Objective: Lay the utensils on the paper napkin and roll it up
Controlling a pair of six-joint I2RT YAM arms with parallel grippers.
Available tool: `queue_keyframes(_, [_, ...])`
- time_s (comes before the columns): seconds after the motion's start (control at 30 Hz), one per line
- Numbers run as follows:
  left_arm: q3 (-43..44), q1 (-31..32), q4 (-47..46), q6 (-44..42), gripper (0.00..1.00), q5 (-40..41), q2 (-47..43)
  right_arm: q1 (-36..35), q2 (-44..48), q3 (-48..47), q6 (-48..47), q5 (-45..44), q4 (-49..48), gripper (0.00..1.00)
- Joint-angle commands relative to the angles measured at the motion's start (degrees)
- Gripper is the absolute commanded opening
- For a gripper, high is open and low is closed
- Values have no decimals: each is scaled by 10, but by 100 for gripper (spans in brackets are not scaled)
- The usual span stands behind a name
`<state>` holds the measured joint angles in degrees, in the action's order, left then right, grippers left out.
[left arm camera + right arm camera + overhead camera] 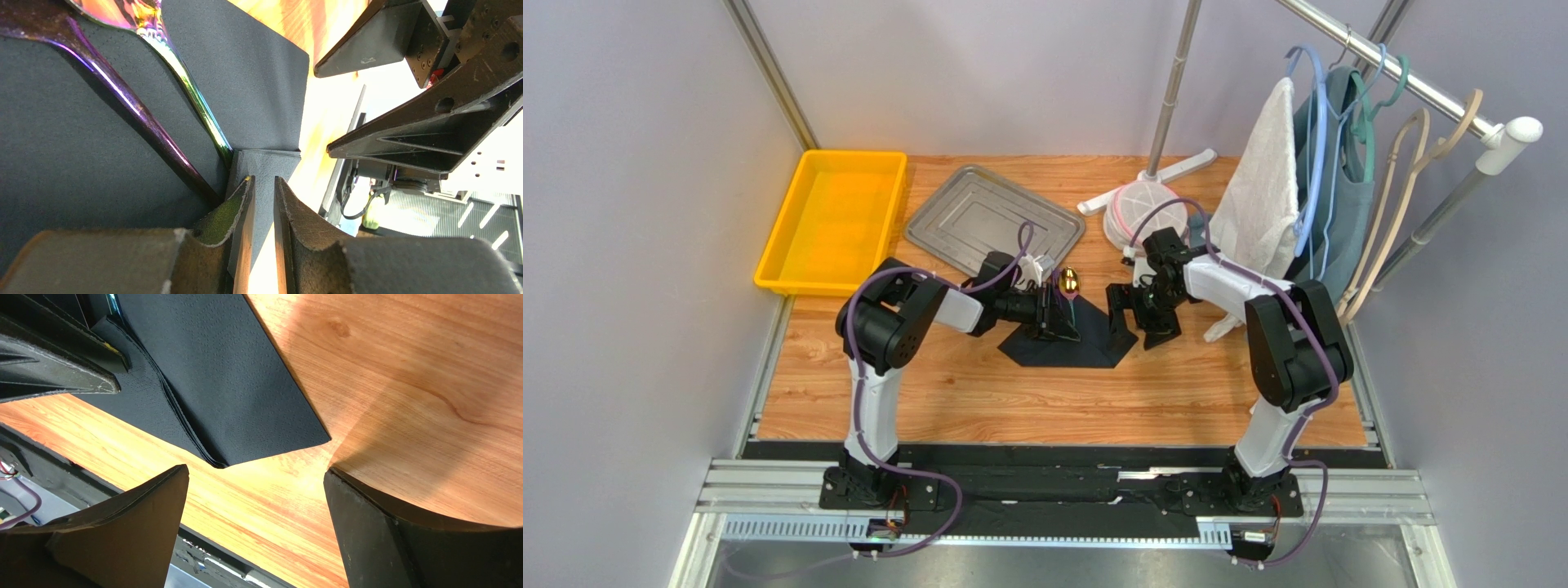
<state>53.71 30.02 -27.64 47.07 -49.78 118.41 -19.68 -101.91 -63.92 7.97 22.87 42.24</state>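
The black paper napkin (pixel 1081 349) lies on the wood table between both arms. On it, in the left wrist view, rest the purple fork (pixel 141 116) and the spoon (pixel 190 92) with its greenish handle; both handle ends slip under a folded-over flap of the napkin (pixel 267 162). The spoon's gold bowl (pixel 1069 282) sticks out past the napkin's far edge. My left gripper (pixel 262 179) is narrowly open at that flap. My right gripper (pixel 256 471) stands wide open with nothing in it, just off the layered corner of the napkin (pixel 233 386) at its right end.
A grey metal tray (pixel 992 221) and a yellow bin (pixel 832 221) sit at the back left. A white towel (pixel 1259 196) and hangers hang on a rack (pixel 1406 86) at the back right, its base (pixel 1149 184) on the table. The table's front edge is well clear of the right gripper.
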Motion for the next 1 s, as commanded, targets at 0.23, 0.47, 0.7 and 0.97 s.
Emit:
queue_keyframes(0.23, [12, 0, -4, -15, 26, 8, 10, 3, -54, -18, 24, 44, -46, 85])
queue_keyframes(0.47, [12, 0, -6, -14, 26, 6, 13, 8, -73, -28, 42, 105, -73, 80])
queue_keyframes(0.7, [11, 0, -8, -13, 26, 6, 12, 14, -38, -19, 64, 174, -106, 71])
queue_keyframes(0.97, [10, 0, -12, -12, 26, 7, 10, 16, -6, 4, 89, 241, -134, 62])
